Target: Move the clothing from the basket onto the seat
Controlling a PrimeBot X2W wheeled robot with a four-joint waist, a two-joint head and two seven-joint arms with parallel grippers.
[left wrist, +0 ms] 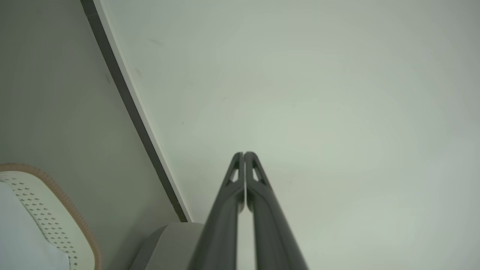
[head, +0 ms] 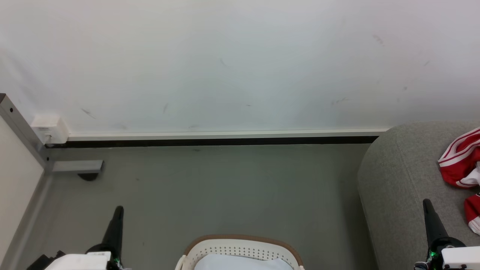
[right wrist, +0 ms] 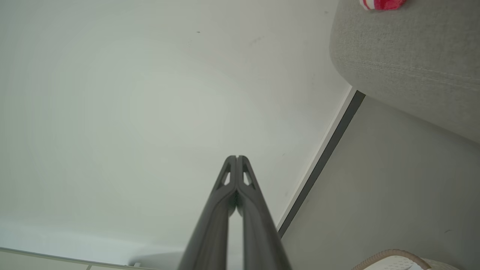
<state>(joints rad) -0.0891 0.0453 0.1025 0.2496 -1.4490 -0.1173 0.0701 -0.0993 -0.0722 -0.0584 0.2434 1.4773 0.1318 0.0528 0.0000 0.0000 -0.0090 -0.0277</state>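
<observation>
**Nearest me the basket (head: pixel 240 250), clothing (head: pixel 459 168) over on the seat (head: pixel 397 187)**

Low in my head view, the basket holds something pale and smooth; I cannot tell what. Either side, left gripper (left wrist: pixel 244 153) and right gripper (right wrist: pixel 237 157) stand raised, fingers pressed together on nothing, pointing at the wall (head: pixel 240 56). Farther right, the red-and-white clothing lies crumpled on the grey seat.

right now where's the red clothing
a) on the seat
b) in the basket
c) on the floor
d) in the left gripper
a: the clothing lies bunched on top of the grey seat at the right of the head view.
</observation>
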